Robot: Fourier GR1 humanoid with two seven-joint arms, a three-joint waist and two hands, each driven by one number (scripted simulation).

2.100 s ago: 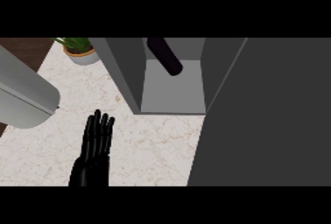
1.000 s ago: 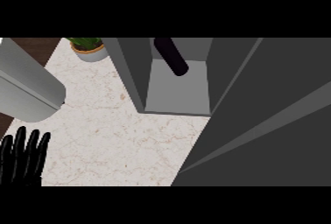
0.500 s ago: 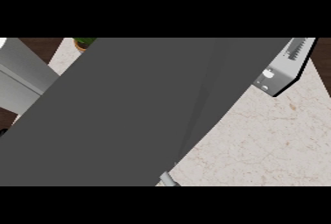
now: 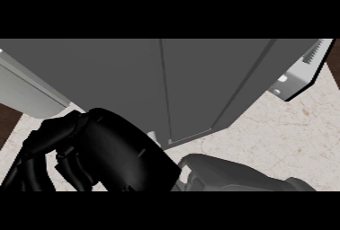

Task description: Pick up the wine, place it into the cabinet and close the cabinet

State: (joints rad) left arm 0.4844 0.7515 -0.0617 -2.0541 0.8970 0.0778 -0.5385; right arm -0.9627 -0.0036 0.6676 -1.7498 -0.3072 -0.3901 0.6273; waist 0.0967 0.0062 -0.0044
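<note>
Head view puts you very close to the cabinet (image 4: 199,85), whose grey panels fill most of what you can see, with one vertical seam running down the middle. You cannot see the wine anywhere; if it stands inside, the panels hide it, so treat its place as unknown and do not assume it is shelved. One black hand (image 4: 100,152) looms large at the lower left, right up by the cabinet's lower corner, with a grey forearm (image 4: 232,175) coming in from the bottom edge beside it. You cannot tell from this angle which hand it is, nor whether its fingers are spread or curled, and nothing shows clearly in its hold. To the left stands a pale grey rounded appliance (image 4: 30,92), and the speckled counter (image 4: 292,134) shows at the right. Judging by the task alone, a wine bottle will likely be heavy for its width, rigid, smooth enough to slip and breakable, so plan to take it round the body just below the shoulder and keep it upright. Whether the door is fully shut you cannot judge from here.
</note>
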